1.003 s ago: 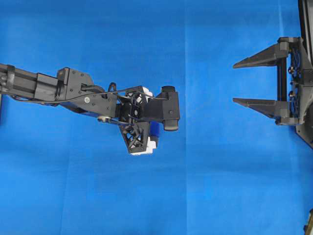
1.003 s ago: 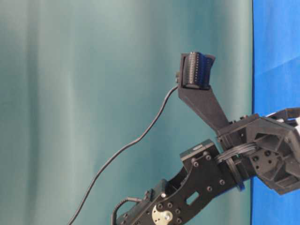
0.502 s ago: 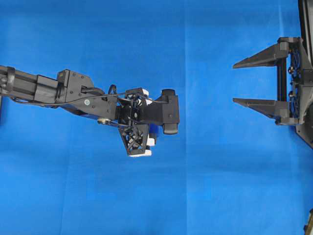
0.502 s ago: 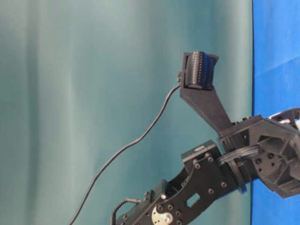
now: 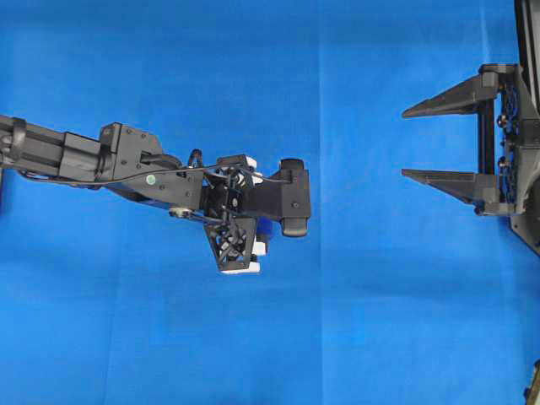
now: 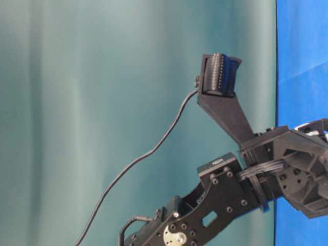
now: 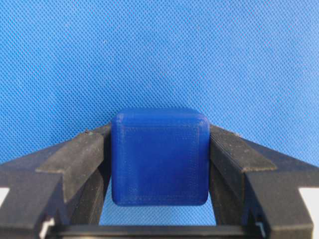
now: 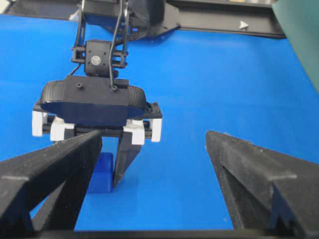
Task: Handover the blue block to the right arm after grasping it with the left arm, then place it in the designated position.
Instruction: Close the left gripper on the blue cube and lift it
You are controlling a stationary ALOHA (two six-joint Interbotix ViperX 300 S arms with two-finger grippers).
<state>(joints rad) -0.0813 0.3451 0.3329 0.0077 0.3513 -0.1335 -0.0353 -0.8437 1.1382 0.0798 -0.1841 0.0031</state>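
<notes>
Blue woven cloth (image 7: 159, 55) covers the tabletop, its fine mesh weave plain in the left wrist view. Nearest that camera, the left end effector (image 7: 159, 164) has its two matte black fingers (image 7: 79, 154) pressed flat against opposite sides of the blue block (image 7: 159, 157), a dark, smooth cube with rounded edges and faint layered print lines, held low over the cloth. So the grasp looks done; lifting, the handover and the placing all remain. From above, the left arm (image 5: 126, 160) reaches toward the middle, white brackets showing on its rail. Farther off, well apart, the right end effector (image 5: 426, 142) waits with its pointed black fingers spread wide and nothing between them. No marked target spot is visible.
</notes>
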